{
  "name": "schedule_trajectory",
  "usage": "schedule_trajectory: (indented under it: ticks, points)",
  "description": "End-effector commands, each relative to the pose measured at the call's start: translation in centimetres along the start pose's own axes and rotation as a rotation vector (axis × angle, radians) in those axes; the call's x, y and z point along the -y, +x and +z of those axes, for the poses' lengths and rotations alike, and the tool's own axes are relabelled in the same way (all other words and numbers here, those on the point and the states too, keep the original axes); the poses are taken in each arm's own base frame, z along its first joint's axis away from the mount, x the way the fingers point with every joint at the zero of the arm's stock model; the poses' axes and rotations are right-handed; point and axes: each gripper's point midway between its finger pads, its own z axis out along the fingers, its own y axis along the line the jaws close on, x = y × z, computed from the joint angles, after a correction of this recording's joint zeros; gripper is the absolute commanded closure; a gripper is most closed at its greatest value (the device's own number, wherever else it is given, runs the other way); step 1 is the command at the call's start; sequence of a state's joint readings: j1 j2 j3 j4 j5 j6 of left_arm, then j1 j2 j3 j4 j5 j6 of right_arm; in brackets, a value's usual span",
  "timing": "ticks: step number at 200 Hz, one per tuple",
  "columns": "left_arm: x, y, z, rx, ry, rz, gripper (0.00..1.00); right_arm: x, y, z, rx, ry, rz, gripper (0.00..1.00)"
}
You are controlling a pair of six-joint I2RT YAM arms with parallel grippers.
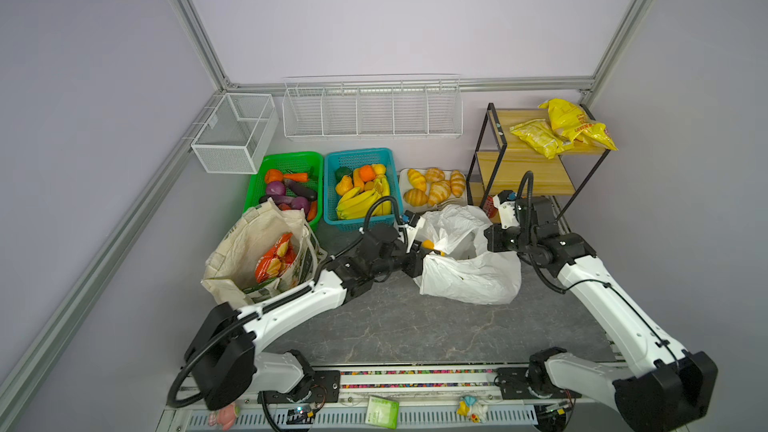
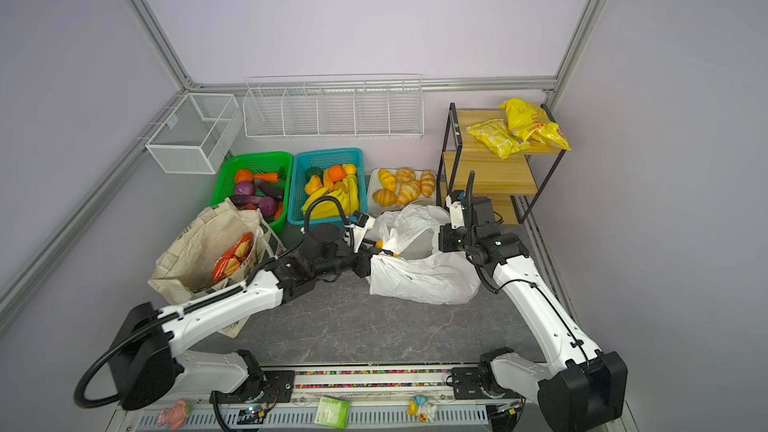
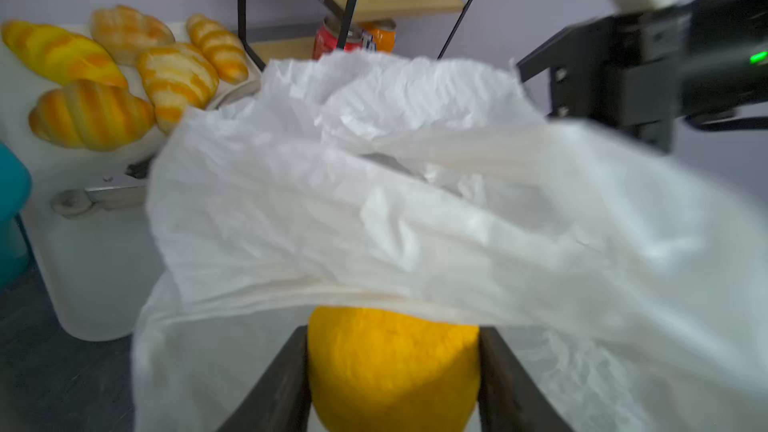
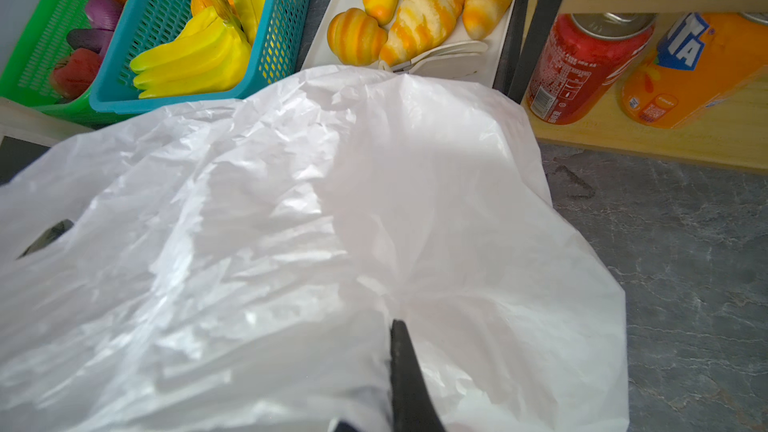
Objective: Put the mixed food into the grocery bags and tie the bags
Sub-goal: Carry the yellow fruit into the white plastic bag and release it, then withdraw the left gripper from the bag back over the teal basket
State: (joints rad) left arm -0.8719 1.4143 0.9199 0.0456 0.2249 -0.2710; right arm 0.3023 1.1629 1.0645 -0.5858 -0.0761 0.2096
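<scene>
Left pincer (image 3: 393,332) is clamped on a fist-sized yellow toy fruit (image 3: 390,371), one dark finger on each flank, at the near lip of the thin white translucent plastic carrier bag (image 1: 469,276). Right pincer (image 4: 401,334), across the bag from it, is closed on a pinch of that film and holds the far rim up.

My worry is the fold of film lying across the fruit's top, directly ahead of the left pincer's tips. If I let go from here, I judge the fruit could land on that fold instead of in the mouth and roll onto the dark grey marbled bench (image 1: 395,326). Pushing forward could drag the light bag along, or tug the film out of the right pincer's thin pinch so the mouth collapses.

The large cream canvas tote (image 1: 245,238) stands well to the left of the left pincer, beside its arm, with a red crinkly snack packet (image 1: 276,259) inside.

I cannot see into the plastic bag, nor tell where its opening lies under the fold. The left wrist view is blurred, the fruit's lower half is cut off, and only one dark finger of the right pincer shows in the right wrist view.
</scene>
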Motion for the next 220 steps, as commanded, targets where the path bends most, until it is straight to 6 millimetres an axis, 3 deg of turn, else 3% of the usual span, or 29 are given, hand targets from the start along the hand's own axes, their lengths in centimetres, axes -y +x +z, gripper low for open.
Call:
schedule_trajectory:
  ticks: [1,23,43,64,121,149,189,220]
  points:
    - [0.7,-1.4,2.3,0.038,0.028,0.026,0.45,-0.1,0.0,-0.5,0.018,-0.014,0.008,0.94]
    - [1.1,-0.3,4.9,-0.001,0.039,0.017,0.39,-0.1,0.2,-0.3,0.013,-0.013,0.012,0.94]
    - [0.5,0.6,5.7,-0.025,0.017,0.018,0.33,0.2,0.3,-0.2,0.010,-0.002,0.006,0.94]
    - [-0.3,1.0,5.4,-0.038,-0.030,0.043,0.26,0.3,0.5,0.0,0.004,0.006,0.002,0.94]
    - [-0.3,0.2,3.0,-0.027,-0.059,0.098,0.19,0.5,0.5,0.1,0.003,0.014,-0.002,0.94]
    - [-0.2,-0.5,0.8,-0.007,-0.065,0.104,0.20,0.8,0.7,0.0,0.002,0.033,-0.007,0.94]
    - [-0.1,-2.4,-4.6,0.067,-0.020,0.096,0.22,1.2,0.7,0.0,0.001,0.049,0.000,0.94]
    - [-2.3,-4.5,-8.6,0.161,-0.054,0.050,0.23,1.1,0.4,0.3,0.001,0.039,0.006,0.94]
